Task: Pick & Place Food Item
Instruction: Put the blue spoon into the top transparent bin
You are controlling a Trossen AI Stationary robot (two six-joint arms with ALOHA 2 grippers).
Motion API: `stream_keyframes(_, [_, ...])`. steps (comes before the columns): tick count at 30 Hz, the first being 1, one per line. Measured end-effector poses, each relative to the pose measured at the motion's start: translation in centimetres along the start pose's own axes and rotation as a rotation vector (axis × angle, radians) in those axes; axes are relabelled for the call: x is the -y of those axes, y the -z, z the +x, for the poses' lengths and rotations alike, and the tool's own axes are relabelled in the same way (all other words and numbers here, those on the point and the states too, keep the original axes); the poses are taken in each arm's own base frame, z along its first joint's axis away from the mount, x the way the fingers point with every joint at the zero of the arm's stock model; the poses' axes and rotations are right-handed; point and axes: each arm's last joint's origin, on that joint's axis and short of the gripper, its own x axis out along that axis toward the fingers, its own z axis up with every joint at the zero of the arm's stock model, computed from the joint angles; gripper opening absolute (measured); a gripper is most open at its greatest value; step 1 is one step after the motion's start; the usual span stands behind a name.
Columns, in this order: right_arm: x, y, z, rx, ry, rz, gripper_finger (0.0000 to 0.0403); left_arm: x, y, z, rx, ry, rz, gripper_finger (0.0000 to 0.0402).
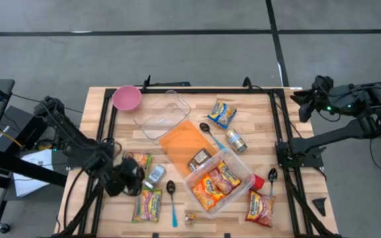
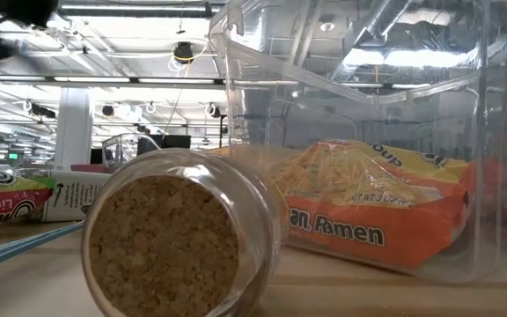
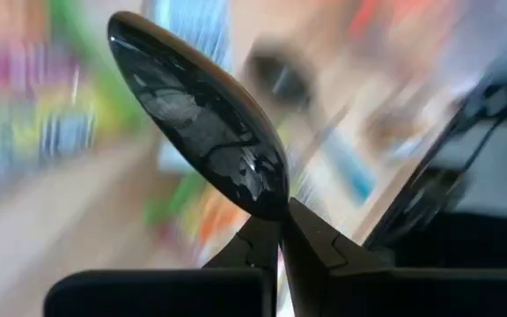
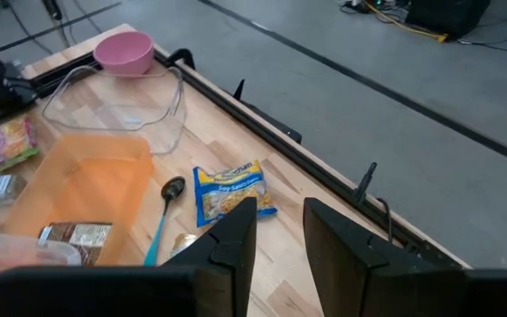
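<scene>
**L gripper pinching black spoon**

L gripper (image 1: 132, 177) moves fast above table's front-left, fingers pressed onto a black spoon (image 3: 205, 132). Ramen packs (image 1: 215, 184) lie in clear container (image 1: 242, 166). R gripper (image 1: 307, 100) parked off table's back-right, fingers slightly apart, empty.

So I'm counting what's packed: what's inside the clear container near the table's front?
Inside the clear container lie orange ramen packets, at least two, overlapping; anything beneath them is covered.

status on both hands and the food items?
Left hand shut on a black spoon. Right hand parked off the table's edge, holding nothing. Ramen packs in clear bin. Nothing blocking.
</scene>
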Motion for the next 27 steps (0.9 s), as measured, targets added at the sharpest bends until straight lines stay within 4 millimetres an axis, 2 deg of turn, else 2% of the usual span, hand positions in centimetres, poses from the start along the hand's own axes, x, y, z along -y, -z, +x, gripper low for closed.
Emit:
stream_keyframes(11, [0.2,-0.2,0.0,0.057,0.071,0.203,0.0093,-0.7,-9.9,-4.1,0.423,0.134,0.284,0.0])
stream_keyframes(15, [0.2,-0.2,0.1,0.071,0.086,0.267,0.0093,-1.3,-13.3,-5.0,0.522,0.166,0.398,0.0])
stream_keyframes(20, [-0.4,-0.5,0.5,0.068,0.101,0.311,0.0093,-2.6,-17.3,-5.0,0.569,0.197,0.498,0.0])
stream_keyframes(27, [-1.7,-1.0,1.5,0.054,0.135,0.298,0.0093,-3.3,-22.0,-3.3,0.666,0.276,0.559,0.0])
